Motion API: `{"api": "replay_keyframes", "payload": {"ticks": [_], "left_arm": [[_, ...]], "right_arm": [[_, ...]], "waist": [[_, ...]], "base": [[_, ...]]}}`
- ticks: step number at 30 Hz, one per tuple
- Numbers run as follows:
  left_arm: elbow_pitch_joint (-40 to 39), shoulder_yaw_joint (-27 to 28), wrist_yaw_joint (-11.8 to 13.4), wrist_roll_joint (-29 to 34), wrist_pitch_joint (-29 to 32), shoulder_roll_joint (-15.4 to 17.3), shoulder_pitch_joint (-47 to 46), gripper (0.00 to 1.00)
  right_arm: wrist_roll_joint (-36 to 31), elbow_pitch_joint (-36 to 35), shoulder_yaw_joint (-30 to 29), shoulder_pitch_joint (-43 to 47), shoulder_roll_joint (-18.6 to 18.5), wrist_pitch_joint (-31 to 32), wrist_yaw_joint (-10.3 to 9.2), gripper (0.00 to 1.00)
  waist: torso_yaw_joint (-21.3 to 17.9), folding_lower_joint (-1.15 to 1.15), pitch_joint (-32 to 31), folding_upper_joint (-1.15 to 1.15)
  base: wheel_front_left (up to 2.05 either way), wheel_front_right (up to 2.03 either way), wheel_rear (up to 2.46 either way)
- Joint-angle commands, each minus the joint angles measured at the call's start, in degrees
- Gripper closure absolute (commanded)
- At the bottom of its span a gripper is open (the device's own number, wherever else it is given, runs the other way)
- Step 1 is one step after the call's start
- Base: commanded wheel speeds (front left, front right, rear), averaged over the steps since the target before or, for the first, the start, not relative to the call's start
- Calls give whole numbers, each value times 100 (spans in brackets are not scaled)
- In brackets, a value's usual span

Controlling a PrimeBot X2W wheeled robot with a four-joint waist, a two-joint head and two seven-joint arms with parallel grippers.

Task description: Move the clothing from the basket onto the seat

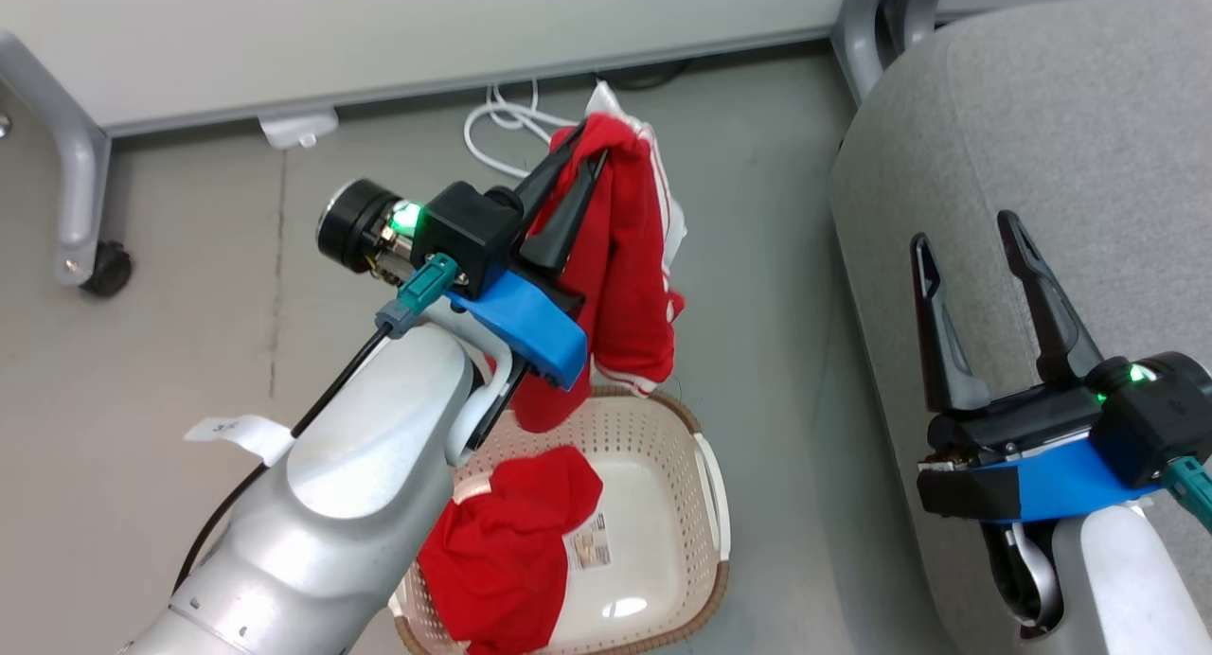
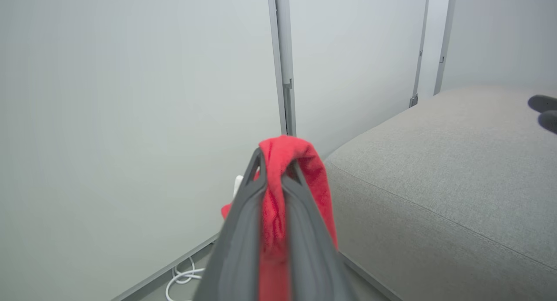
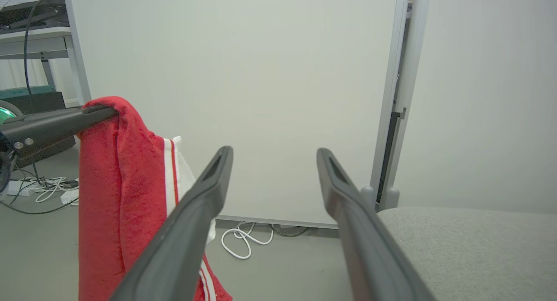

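My left gripper is shut on a red garment with white trim bands, which hangs from the fingertips above the far rim of the basket. That red garment is pinched between the fingers in the left wrist view and hangs at the left as a red cloth with white bands in the right wrist view. A second red garment lies in the cream perforated basket, partly under my left forearm. My right gripper stands open over the grey seat, holding nothing. The seat lies right of the lifted garment.
A white panel wall on grey legs with a castor runs along the back. A coiled white cable lies on the grey floor below it. A white tag hangs at my left arm's cable.
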Motion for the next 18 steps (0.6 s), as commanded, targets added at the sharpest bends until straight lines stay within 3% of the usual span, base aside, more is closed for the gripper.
{"api": "replay_keyframes", "payload": {"ticks": [1,9,18], "left_arm": [[-204,142,4,92,-29,-4,59,100],[-999,613,-59,377,-29,-82,60,100],[-1290,695,-139,518,-28,-172,62,100]], "right_arm": [[24,26,14,104,35,-23,3,0],[57,80,56,333,109,-23,3,0],[75,106,102,526,154,-23,3,0]], "waist": [[27,2,-268,0],[51,2,-671,0],[108,2,-888,0]], "base": [[0,0,0],[0,0,0],[0,0,0]]}}
